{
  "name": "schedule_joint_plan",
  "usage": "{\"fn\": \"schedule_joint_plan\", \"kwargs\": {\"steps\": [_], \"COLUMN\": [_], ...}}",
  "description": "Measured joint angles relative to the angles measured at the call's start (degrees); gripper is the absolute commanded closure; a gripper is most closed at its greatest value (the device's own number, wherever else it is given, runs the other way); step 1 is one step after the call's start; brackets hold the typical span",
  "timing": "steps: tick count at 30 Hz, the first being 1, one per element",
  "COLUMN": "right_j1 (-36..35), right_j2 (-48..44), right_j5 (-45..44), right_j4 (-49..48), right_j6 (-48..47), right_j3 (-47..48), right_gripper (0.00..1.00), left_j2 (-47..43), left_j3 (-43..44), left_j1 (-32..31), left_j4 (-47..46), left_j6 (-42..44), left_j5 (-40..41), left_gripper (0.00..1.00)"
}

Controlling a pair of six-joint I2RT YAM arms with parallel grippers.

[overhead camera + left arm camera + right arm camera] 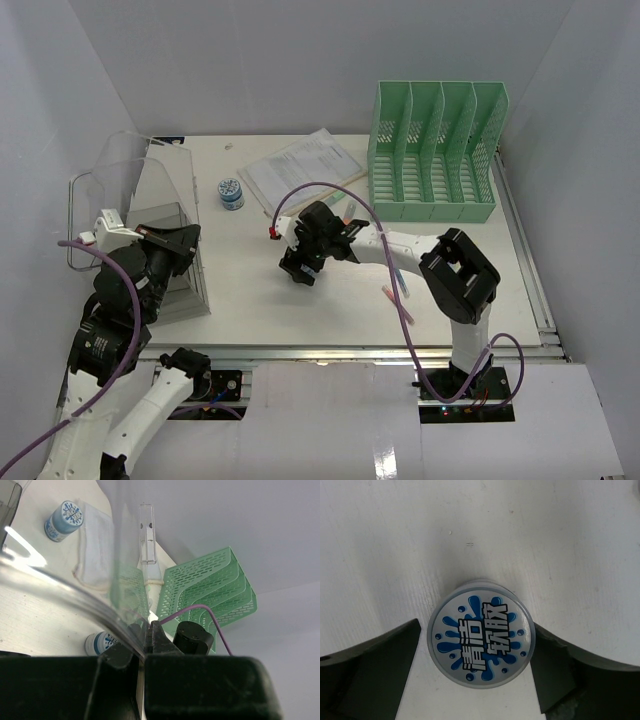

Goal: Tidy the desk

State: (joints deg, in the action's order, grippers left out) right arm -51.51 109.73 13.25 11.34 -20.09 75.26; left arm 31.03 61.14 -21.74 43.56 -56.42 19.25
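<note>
The white desk (250,300) holds all items. My right gripper (298,268) hangs over the desk's middle. In the right wrist view it (477,642) straddles a round jar (481,639) with a blue splash lid. The right finger touches the jar and a thin gap shows at the left finger (380,670). The top view hides the jar under the gripper. My left gripper (185,240) is shut on the wall of the clear plastic bin (160,190) at the desk's left. The left wrist view shows the fingers (155,637) pinching that wall.
A second blue-lidded jar (231,193) stands at the back left. Papers (300,170) lie at the back middle. The mint-green file rack (435,150) stands at the back right. Loose pens (400,295) lie right of my right gripper.
</note>
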Motion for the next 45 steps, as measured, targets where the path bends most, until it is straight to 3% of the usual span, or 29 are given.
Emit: {"fn": "schedule_joint_plan", "kwargs": {"steps": [3, 8, 10, 17, 20, 24, 30, 34, 41, 43, 45], "right_j1": [0.06, 0.04, 0.04, -0.17, -0.54, -0.91, -1.22, -1.78, -5.18, -6.68, -8.13], "right_j2": [0.92, 1.31, 1.33, 4.30, 8.09, 12.01, 20.34, 27.23, 29.95, 30.03, 30.81], "right_j5": [0.98, 3.24, 4.92, 19.58, 24.76, 27.79, 28.51, 26.99, 21.58, 18.55, 15.44], "right_j4": [-0.35, 0.06, 1.09, 1.77, -1.51, -13.51, -30.61, -36.41, -41.14, -42.09, -42.93], "right_j6": [-1.06, -2.46, -3.43, -3.33, 1.73, 15.02, 37.16, 45.61, 48.13, 46.69, 45.23], "right_j3": [0.58, 1.97, 3.44, 18.82, 27.32, 30.61, 34.53, 42.31, 47.01, 47.31, 48.40], "right_gripper": [0.63, 0.88, 0.92, 0.92, 0.92, 0.92, 0.92, 0.92, 0.91, 0.87, 0.72], "left_j2": [0.05, 0.13, 0.03, -1.02, -1.35, -1.83, -2.48, -2.54, -2.65, -2.83, -2.99], "left_j3": [0.27, 1.14, 1.17, 1.16, 1.16, 1.16, 1.14, 1.14, 0.75, 0.30, 0.18], "left_j1": [0.04, 0.04, 0.04, 0.04, 0.04, 0.04, 0.03, 0.02, 0.02, 0.02, 0.00], "left_j4": [0.04, 0.32, 0.46, 0.60, 0.60, 0.60, 0.56, 0.51, -0.05, -0.28, -0.30], "left_j6": [0.00, -0.22, -0.40, -1.06, -1.29, -1.58, -2.11, -2.14, -2.16, -2.14, -2.12], "left_j5": [-0.05, -0.18, -0.34, -1.46, -1.78, -2.13, -2.62, -2.72, -2.80, -2.81, -2.91], "left_gripper": [1.00, 1.00, 1.00, 1.00, 1.00, 1.00, 1.00, 1.00, 1.00, 1.00, 1.00]}}
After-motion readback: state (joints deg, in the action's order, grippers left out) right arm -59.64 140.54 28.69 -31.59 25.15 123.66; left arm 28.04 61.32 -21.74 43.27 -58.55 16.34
